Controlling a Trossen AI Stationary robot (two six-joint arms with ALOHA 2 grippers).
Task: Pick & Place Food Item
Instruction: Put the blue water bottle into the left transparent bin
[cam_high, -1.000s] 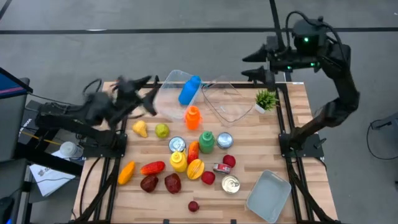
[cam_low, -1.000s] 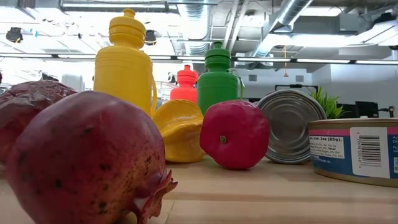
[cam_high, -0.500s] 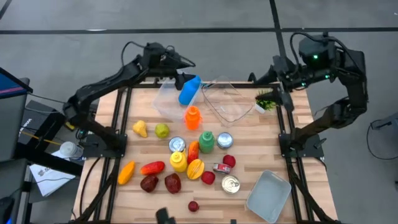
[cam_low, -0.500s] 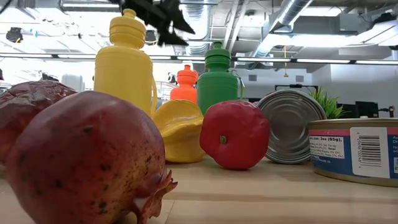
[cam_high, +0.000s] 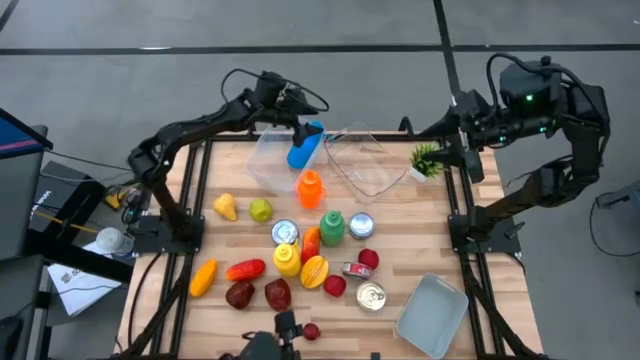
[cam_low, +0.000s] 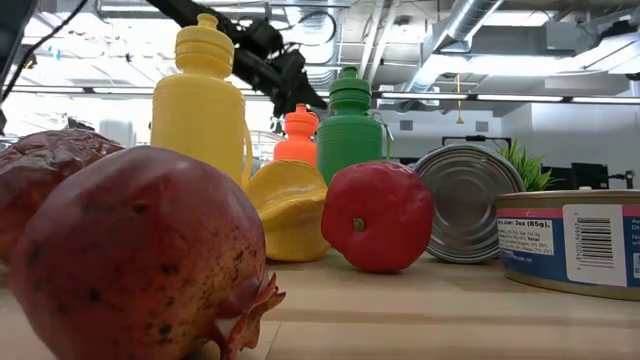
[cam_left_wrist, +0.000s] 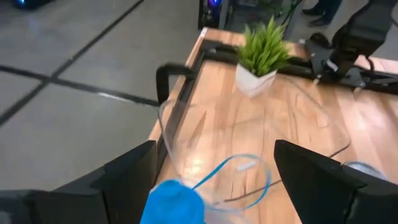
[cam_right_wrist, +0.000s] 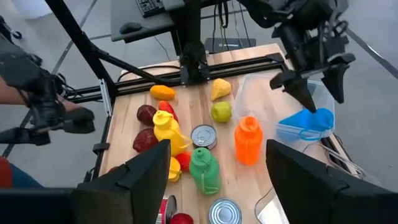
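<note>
Bottle (cam_high: 304, 145) (blue) lies in a clear tub (cam_high: 272, 152); left tool (cam_high: 306, 122) hovers above, fingers apart; right tool (cam_high: 462, 160) likewise spread.

The can (cam_low: 575, 240) label reads "85g" beside a barcode.

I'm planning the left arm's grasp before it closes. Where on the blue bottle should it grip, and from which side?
Grip the blue bottle across its round body, coming from above. It lies on its side against the clear container, so its flanks are exposed. The left gripper, open, already hovers over its upper end; the right gripper waits near the plant.
</note>
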